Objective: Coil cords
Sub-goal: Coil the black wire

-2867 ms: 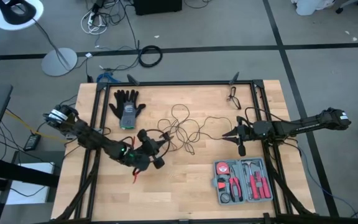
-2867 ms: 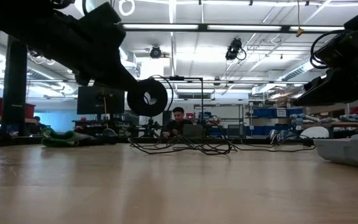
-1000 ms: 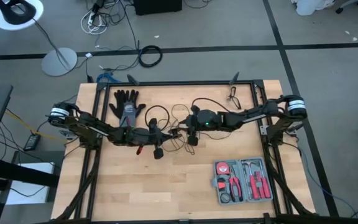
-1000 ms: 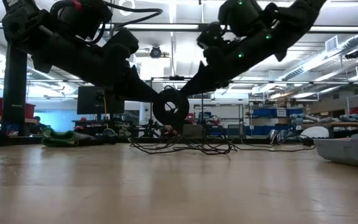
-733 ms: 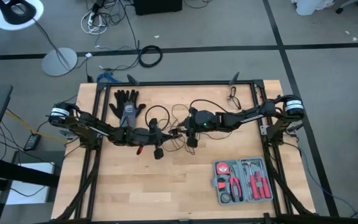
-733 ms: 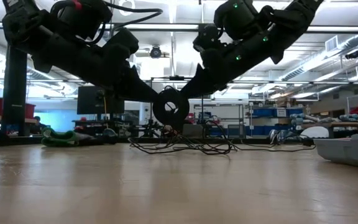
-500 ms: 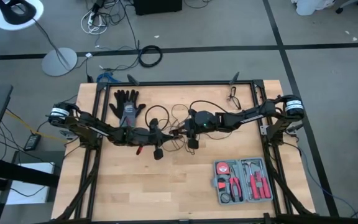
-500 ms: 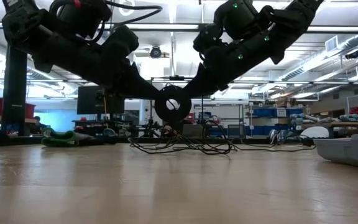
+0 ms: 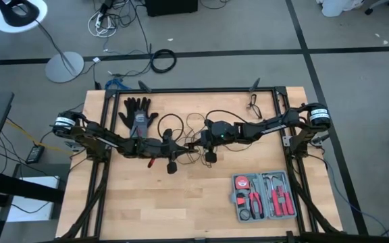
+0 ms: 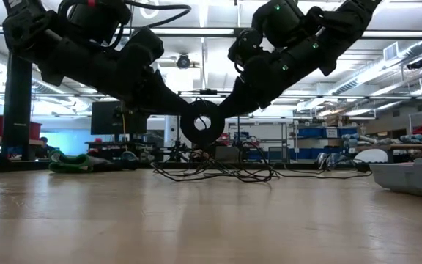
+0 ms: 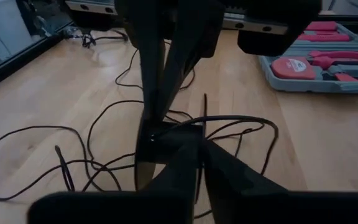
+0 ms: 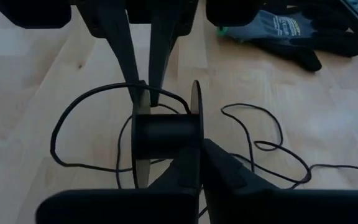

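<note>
Above the table [image 9: 181, 196], both fingers grip the disc [image 10: 202, 123].

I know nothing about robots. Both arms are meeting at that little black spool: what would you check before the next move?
1. Right gripper shut on the spool: ok.
2. Left gripper at the spool's flange, hold or release: cannot tell.
3. Spool clear of the table: ok, the low view shows it in the air.
4. Wire wound onto the spool: not ok, most of it lies in loose loops on the table.
5. Glove and tool case apart from the loose wire: ok.
</note>
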